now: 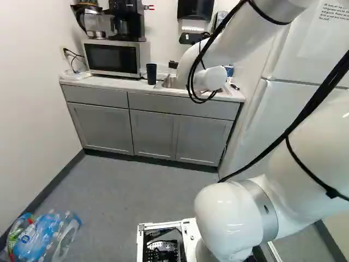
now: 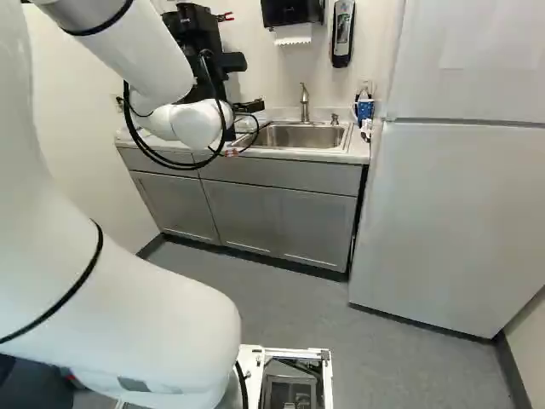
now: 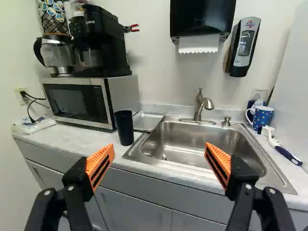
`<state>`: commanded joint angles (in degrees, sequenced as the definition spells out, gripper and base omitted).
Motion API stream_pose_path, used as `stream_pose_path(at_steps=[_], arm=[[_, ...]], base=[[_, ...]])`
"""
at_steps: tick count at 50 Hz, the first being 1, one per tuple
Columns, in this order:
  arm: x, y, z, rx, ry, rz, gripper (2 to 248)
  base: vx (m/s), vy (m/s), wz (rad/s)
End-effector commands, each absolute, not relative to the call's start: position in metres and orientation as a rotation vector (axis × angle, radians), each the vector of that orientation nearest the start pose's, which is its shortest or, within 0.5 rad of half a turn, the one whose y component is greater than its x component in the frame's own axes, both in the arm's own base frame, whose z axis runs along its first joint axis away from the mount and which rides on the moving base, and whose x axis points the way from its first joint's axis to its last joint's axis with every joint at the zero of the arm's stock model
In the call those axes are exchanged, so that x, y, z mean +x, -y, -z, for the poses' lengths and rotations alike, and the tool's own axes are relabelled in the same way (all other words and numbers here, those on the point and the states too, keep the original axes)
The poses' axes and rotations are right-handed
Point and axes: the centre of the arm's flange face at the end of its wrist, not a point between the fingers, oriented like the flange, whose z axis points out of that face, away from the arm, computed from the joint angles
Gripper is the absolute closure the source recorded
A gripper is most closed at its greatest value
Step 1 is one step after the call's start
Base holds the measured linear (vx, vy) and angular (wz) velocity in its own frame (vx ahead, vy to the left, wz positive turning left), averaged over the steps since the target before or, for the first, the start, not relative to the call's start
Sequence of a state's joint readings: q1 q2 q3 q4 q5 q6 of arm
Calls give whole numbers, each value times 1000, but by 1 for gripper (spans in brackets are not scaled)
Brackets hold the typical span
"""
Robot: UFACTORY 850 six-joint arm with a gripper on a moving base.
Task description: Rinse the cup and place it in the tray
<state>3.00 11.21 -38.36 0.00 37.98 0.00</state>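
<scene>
So, as I judge it, I am at the very start of this job. The tall, dark, tapered cup (image 3: 124,127) stands upright on the pale countertop (image 3: 74,140), left of the stainless steel sink (image 3: 192,140) and near the right end of the silver microwave (image 3: 74,100). My black gripper with orange pads (image 3: 160,148) is spread wide, with nothing between its fingers, and the cup is ahead of it, well out of its grasp. No water shows falling from the brushed metal faucet (image 3: 198,107) at the sink's far side. The shallow metal tray (image 3: 148,120) is just beyond the cup, against the sink's left edge, and I see nothing set on its visible part. That leaves me, I reckon, everything: grasping the cup, carrying it right to the faucet, running water, rinsing, emptying it, then the short trip back left to the tray.
</scene>
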Motion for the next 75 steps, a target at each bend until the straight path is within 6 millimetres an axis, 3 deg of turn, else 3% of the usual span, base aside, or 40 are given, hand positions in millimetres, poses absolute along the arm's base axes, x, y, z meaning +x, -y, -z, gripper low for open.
stream_pose_path(at_steps=[75], arm=[[474,-23,-645,-2300,56,2090,3]], base=[[0,0,0]])
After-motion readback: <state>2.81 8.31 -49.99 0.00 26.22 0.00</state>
